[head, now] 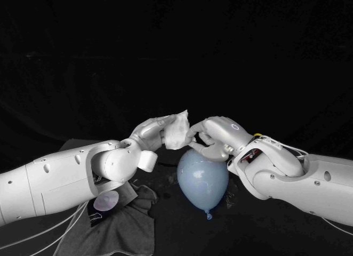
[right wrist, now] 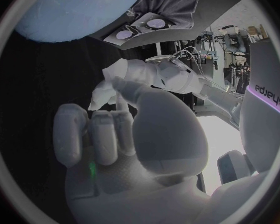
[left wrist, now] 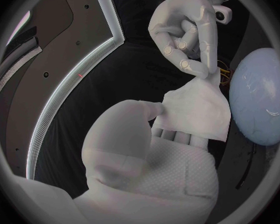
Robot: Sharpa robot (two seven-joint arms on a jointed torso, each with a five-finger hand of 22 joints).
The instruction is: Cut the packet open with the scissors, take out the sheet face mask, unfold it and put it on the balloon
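Black table [head: 246,234] with a pale blue balloon [head: 202,181] lying on it, knot toward the robot (grey cloth [head: 122,224] beside it, under the left arm). Left hand [head: 150,133] is clamped on the white sheet face mask [head: 176,133], held just above the balloon. Right hand [head: 211,136] pinches one corner of the mask between its fingertips [left wrist: 199,72].

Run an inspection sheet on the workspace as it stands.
Surface: black table, dark.
Job's things: mask folded, held up near the balloon's top end; balloon lies on the table.
Clutter: grey cloth under the left arm, with a pale oval thing on it that I cannot identify.
Hands: left hand holds the mask; right hand pinches its corner.
Cables: white cables along the right arm.
Surroundings: lab equipment and shelving beyond the table.
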